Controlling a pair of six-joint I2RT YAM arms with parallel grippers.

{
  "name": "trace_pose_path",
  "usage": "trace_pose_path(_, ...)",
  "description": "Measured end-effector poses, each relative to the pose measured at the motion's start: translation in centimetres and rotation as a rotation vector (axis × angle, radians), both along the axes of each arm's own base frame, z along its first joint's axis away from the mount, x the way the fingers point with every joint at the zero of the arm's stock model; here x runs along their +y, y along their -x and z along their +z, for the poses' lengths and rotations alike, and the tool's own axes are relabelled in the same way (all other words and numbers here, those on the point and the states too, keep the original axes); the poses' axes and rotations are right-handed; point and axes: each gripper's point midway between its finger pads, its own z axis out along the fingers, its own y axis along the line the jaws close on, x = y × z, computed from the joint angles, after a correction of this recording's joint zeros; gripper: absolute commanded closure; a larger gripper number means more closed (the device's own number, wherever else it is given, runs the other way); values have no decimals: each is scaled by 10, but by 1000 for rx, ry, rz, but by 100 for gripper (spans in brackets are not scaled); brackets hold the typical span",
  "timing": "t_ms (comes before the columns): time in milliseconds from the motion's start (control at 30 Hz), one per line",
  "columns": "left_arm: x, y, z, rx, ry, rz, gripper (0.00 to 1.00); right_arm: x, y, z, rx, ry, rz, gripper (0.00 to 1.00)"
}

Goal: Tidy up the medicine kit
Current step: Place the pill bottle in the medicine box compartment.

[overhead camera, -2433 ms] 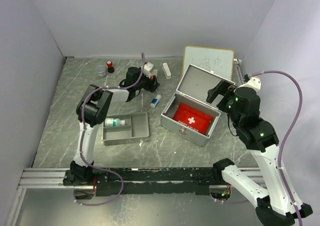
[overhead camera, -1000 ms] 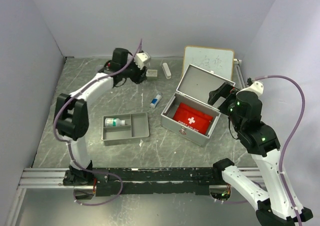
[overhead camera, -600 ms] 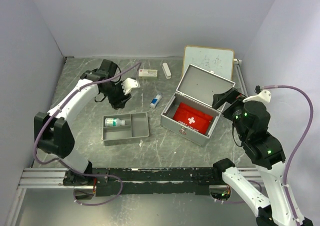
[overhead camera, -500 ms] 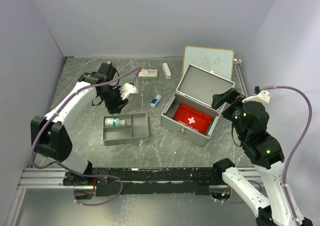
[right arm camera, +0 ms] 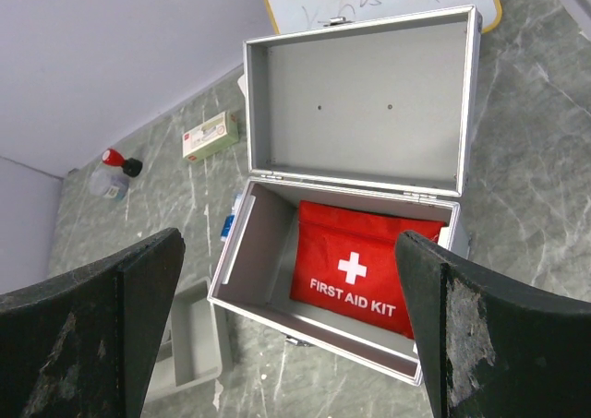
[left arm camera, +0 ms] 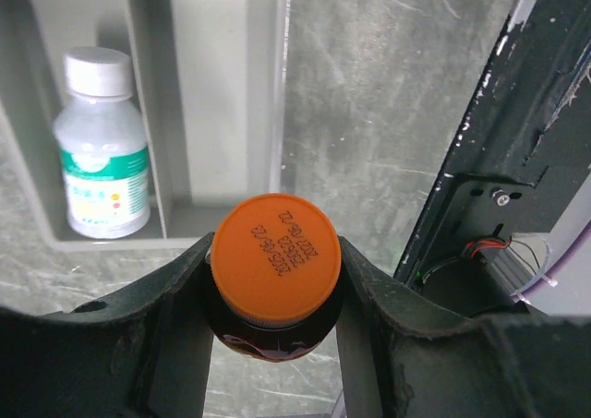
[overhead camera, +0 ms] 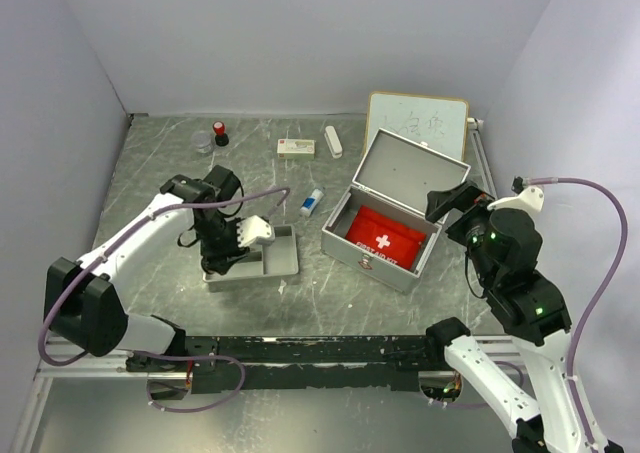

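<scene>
Medicine kit (overhead camera: 408,173), lid open, sits right of centre with a red first-aid pouch (overhead camera: 385,236) inside. Grey divided tray (overhead camera: 283,261) lies to its left, a white bottle (left arm camera: 100,150) in one compartment. Left gripper (left arm camera: 275,293) grasps an orange-capped bottle (left arm camera: 275,252) above the tray; right gripper (right arm camera: 288,243) hangs spread wide, empty.

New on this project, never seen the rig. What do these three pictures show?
Two robot arms are bolted at a table's near edge. One picture comes from a fixed camera above and behind them; the other two come from cameras on each wrist. The left gripper is shut on an orange-capped bottle by the grey divided tray, which holds a white bottle. The right gripper hangs open near the medicine kit, a silver case with its lid up and a red first-aid pouch inside. A small box, a tube and a whiteboard lie nearby.
</scene>
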Motion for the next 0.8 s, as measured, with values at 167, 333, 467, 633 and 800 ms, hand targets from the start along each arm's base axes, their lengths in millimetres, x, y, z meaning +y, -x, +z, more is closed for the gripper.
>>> trace_pose_path(167,4,14,-14,42,-37,-23,77,0,0,-1,2,2,-1,0)
trace_pose_path(333,12,25,-32,77,-84,-34,77,-3,2,-1,6,6,-10,0)
trace_pose_path(467,10,21,-46,97,-116,-51,77,-4,4,0,1,4,-11,0)
trace_pose_path(633,9,10,-63,99,-156,-71,78,-6,6,3,0,6,-20,0)
trace_pose_path(800,9,-5,-69,57,-181,-100,78,-12,13,7,-8,3,-39,0)
